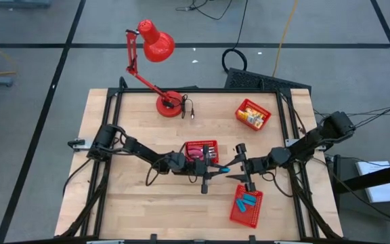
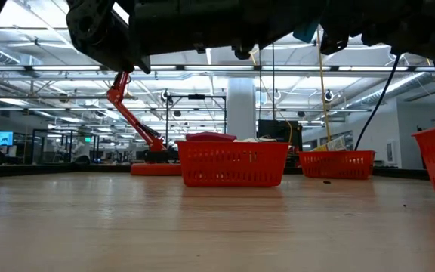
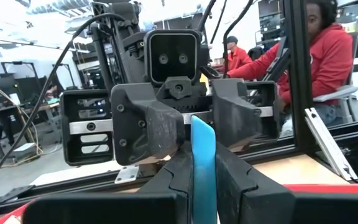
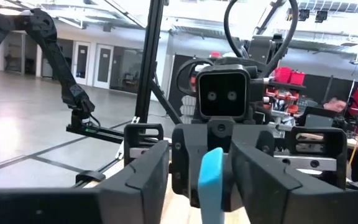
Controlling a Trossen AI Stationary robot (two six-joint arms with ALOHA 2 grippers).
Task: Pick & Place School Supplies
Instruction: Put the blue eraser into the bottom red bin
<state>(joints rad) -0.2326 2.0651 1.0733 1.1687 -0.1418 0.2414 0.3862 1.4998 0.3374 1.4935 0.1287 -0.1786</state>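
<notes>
A small blue rectangular block (image 1: 223, 168) hangs in the air between my two grippers, above the table's middle. My left gripper (image 1: 215, 169) is shut on it. My right gripper (image 1: 235, 171) faces it head-on from the table's right and is open. Its fingers (image 3: 151, 134) stand on either side of the block's far end (image 3: 202, 127); I cannot tell whether they touch it. More blue blocks (image 1: 247, 201) lie in the near right basket (image 1: 238, 215). Yellow-and-white packets (image 1: 251, 116) fill the far right basket (image 1: 265, 111). My left gripper pinches the blue block's near end (image 3: 204, 171) between its two fingers (image 3: 174, 180), coming level from the table's left. The block stands on edge, lifted clear of the table, and its free end (image 4: 211, 168) sticks out toward my right gripper.
A third red mesh basket (image 1: 202, 145) stands just behind the grippers at the table's middle. The red desk lamp's base (image 1: 170, 104) sits at the far edge, with its head (image 1: 156, 41) beyond the table. People in red sit beyond the table (image 3: 328, 56). Bare wood lies near left.
</notes>
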